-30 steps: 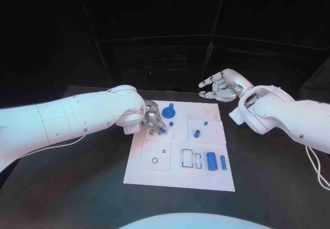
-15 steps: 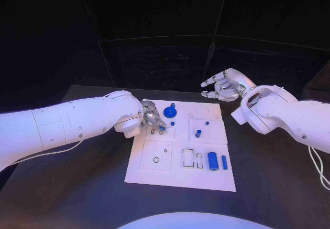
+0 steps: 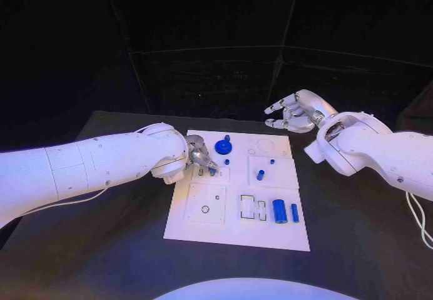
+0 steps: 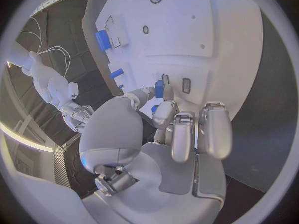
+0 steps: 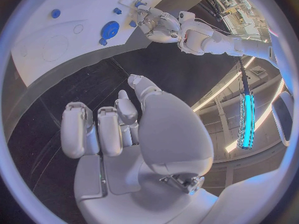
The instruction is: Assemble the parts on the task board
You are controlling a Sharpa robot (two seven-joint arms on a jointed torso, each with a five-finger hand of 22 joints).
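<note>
Nearest on the task board (image 3: 236,234), two blue cylinders (image 3: 280,211) lie loose beside an outlined recess. Further up, the left hand (image 3: 199,160) pinches a small blue part (image 4: 159,88) over the pair of narrow slots (image 4: 186,85); it isn't entering one yet, and both still show open and empty. Next it needs a straight push down, then release. Beyond, the blue gear (image 3: 223,147) stands. Furthest, the right hand (image 3: 293,112) hovers off the board, fingers loosely apart, holding nothing.

The board (image 3: 236,234) in the middle of the frame is white, on a black table (image 3: 108,250). The small parts (image 3: 280,211) are blue. Both hands, left (image 3: 200,160) and right (image 3: 290,112), are silver.
</note>
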